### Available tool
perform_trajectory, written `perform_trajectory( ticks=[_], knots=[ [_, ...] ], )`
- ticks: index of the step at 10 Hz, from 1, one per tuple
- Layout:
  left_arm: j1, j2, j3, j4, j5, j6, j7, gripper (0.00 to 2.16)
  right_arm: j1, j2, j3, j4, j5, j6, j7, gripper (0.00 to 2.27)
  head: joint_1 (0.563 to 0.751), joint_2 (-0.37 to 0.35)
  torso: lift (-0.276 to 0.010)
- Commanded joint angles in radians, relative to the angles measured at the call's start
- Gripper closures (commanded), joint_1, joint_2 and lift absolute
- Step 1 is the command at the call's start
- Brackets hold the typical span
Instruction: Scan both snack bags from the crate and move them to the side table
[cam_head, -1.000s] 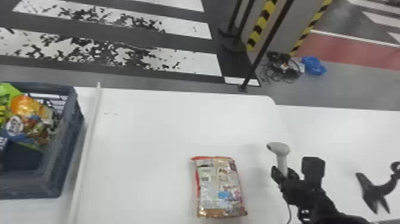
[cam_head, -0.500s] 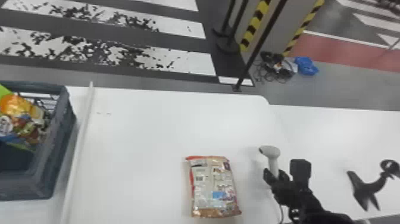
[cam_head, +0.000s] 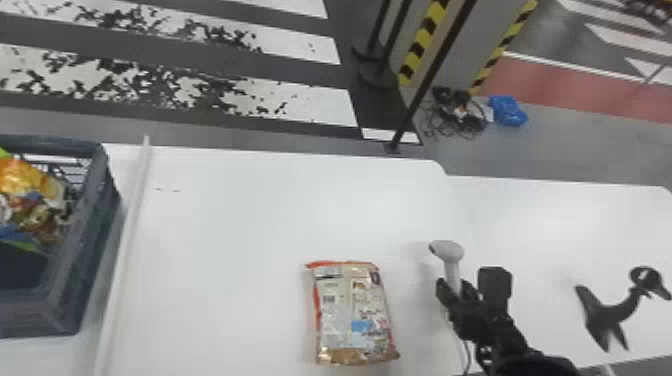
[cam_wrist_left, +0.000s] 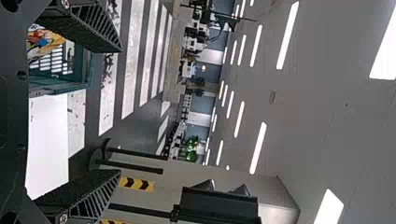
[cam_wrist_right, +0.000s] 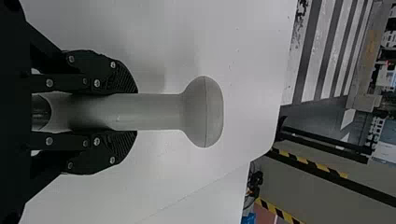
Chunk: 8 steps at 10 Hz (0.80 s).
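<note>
The step in hand looks to be setting the scanner down on the bench beside one of the two bags. That snack bag, a flat, glossy foil pack with red edging and a printed pale back (cam_head: 350, 315), lies flat on the white bench (cam_head: 250, 225), nearer the near edge than the far one. Its back faces up, and a small dark barcode patch (cam_head: 328, 299) shows there.

At the bench's right side, the right gripper (cam_head: 456, 287) has its fingers pinching the handle of a grey plastic handheld scanner with a rounded head (cam_head: 447, 250). The scanner is held down at the bench top beside the bag, apart from it. The left gripper (cam_wrist_left: 119, 111) has its fingers spread wide, with nothing between them.

At the bench's left end, past a long white strip (cam_head: 125, 250), stands a dark blue-grey plastic crate with slatted walls (cam_head: 102, 225). In it are orange, yellow and green snack packs (cam_head: 25, 185); I cannot tell how many. The white side table (cam_head: 600, 225) adjoins the bench's right edge and bears a black curved stand (cam_head: 612, 312).

The next move calls for opening the right gripper and letting go of the scanner on the bench. After that, the bag would go to the side table, and the second one would need fetching from the crate.
</note>
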Motion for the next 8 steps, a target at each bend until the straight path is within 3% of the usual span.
perform_trajectory(
  ticks=[1,2,4,5,6,7,8],
  knots=[
    [0.0,0.0,0.0,0.0,0.0,0.0,0.0,0.07,-0.002,-0.002,0.0,0.008,0.0,0.002,0.0,1.37,0.695,-0.314,-0.029],
    [0.0,0.0,0.0,0.002,0.0,0.0,0.0,0.07,-0.003,-0.007,0.003,0.019,0.001,0.011,0.0,1.18,0.695,-0.315,-0.029],
    [0.0,0.0,-0.001,0.006,0.0,-0.003,0.001,0.07,-0.005,-0.011,0.006,0.034,0.003,0.024,0.0,1.13,0.695,-0.32,-0.029],
    [-0.002,0.0,-0.003,0.006,0.0,-0.003,0.001,0.07,-0.006,-0.013,0.006,0.037,0.003,0.03,0.0,0.77,0.695,-0.322,-0.029],
    [-0.002,-0.002,-0.005,0.006,0.0,-0.003,0.001,0.07,-0.006,-0.013,0.006,0.038,0.003,0.033,0.0,0.57,0.695,-0.325,-0.029],
    [0.0,-0.002,-0.005,0.006,0.0,-0.006,0.001,0.07,-0.006,-0.013,0.006,0.038,0.001,0.033,0.0,0.57,0.695,-0.327,-0.029],
    [-0.002,-0.003,-0.005,0.006,-0.002,-0.006,0.001,0.07,0.001,-0.011,0.006,0.032,-0.005,0.027,0.0,0.25,0.695,-0.328,-0.029]
  ],
)
